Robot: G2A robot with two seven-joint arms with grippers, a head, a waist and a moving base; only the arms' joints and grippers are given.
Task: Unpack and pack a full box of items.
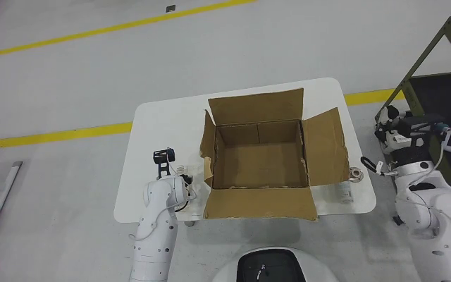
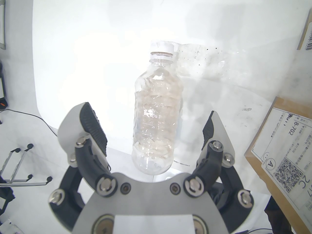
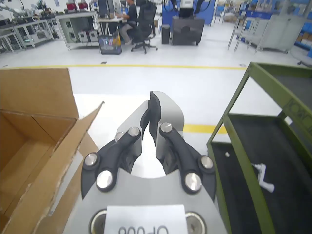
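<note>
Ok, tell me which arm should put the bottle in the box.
Left. The left gripper is open and lined up on the bottle beside the empty box; the right gripper is shut, by the green cart across the box.

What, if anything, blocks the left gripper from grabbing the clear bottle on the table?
Probably nothing. The left gripper is open, with the clear bottle between its fingers, and neither pad appears to touch it. The cardboard box sits off to one side, clear of the jaws.

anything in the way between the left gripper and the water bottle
No, the stretch is bare. In the left wrist view the bottle lies on the white table straight ahead of the open left gripper, with nothing between them.
</note>
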